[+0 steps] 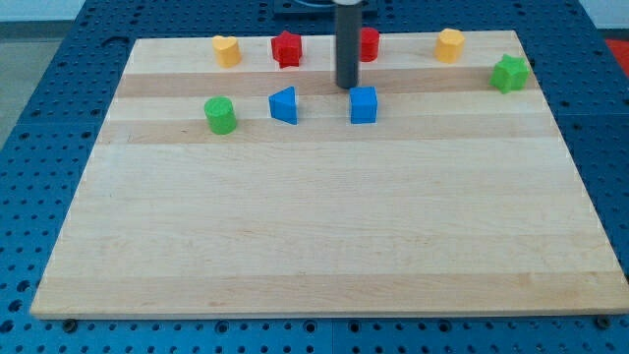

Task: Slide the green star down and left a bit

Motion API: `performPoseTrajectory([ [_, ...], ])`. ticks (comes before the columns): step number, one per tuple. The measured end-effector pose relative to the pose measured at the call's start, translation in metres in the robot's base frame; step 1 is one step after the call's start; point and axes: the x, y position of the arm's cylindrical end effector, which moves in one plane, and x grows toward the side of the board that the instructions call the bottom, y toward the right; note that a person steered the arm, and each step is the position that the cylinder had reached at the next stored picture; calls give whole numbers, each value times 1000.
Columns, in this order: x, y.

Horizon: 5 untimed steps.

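The green star [509, 74] lies near the right edge of the wooden board [324, 246], toward the view's top. My tip [347, 88] is at the end of the dark rod, top centre, just above and left of the blue cube [364, 104]. The tip is far to the left of the green star, not touching it.
A blue triangular block [284, 104] and a green cylinder [220, 115] lie left of the tip. Along the top edge are a yellow heart [227, 50], a red star [286, 48], a red block [369, 43] partly behind the rod, and a yellow hexagon [450, 44].
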Motion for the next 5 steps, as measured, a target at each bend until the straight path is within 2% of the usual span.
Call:
performPoseTrajectory([
  [2,-33,106],
  [3,-19,148],
  [4,-24,186],
  [5,-58,200],
])
